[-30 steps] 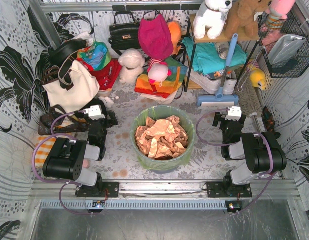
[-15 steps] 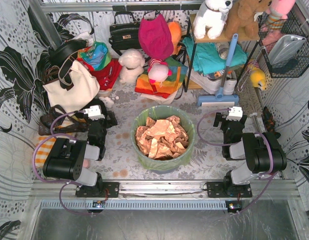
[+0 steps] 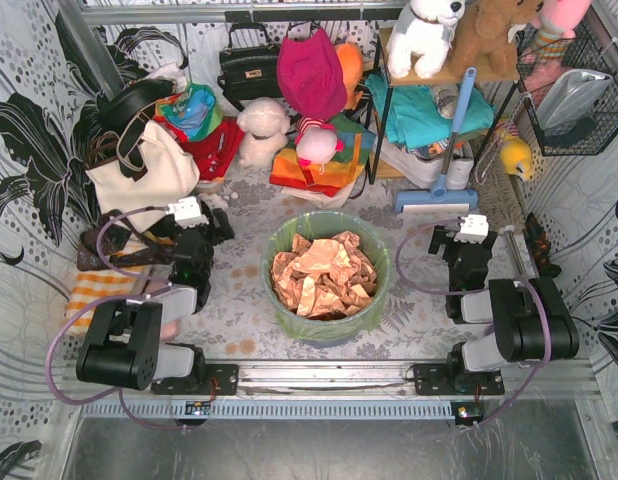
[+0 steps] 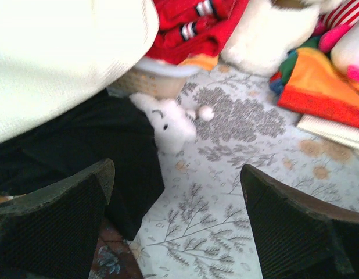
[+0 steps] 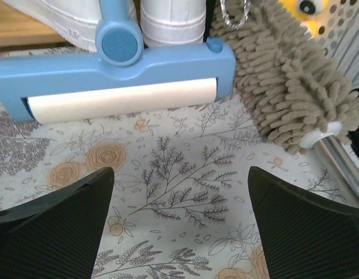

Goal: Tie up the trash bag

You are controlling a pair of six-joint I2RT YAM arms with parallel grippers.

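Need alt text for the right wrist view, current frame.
The right gripper hangs open over a floral table cover, holding nothing. Ahead lies a blue roller head with a cream roll. To its right is a grey chenille duster.

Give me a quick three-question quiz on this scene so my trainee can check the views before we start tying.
1. True or false: the left gripper is shut on the trash bag.
2. What fills the trash bag? A) plush toys B) crumpled copper-brown paper C) folded towels
3. What lies just ahead of the right gripper in its wrist view?

Key:
1. False. It is open and apart from the bag.
2. B.
3. A blue roller head holding a white roll.
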